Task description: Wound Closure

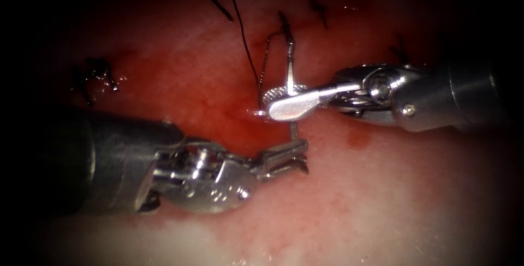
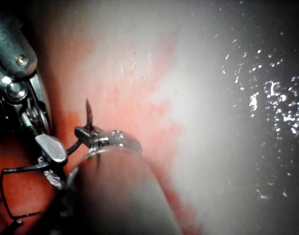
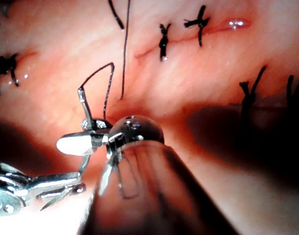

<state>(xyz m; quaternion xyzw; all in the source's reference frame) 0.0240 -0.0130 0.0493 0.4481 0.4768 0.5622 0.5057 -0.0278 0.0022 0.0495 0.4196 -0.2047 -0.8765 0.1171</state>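
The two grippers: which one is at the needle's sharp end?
The left gripper: it holds the needle just behind its point, outside the tissue. The right gripper meets it nearer the thread.

Endoscope looks down from front; wrist views close, sharing the needle (image 1: 291, 75).

The needle (image 1: 291, 80) runs behind the right tool (image 1: 273, 105), so its middle stretch is hidden where the jaws cross it. Its lower end disappears into the left tool (image 1: 297, 157), toward six o'clock from the right tool. The thread (image 1: 243, 31) leaves the endoscope picture at the twelve o'clock edge, its far end cut off. Where the thread meets the tissue (image 1: 382, 206) beside the right tool is too small to tell. Both shafts fade into darkness at three and nine o'clock.
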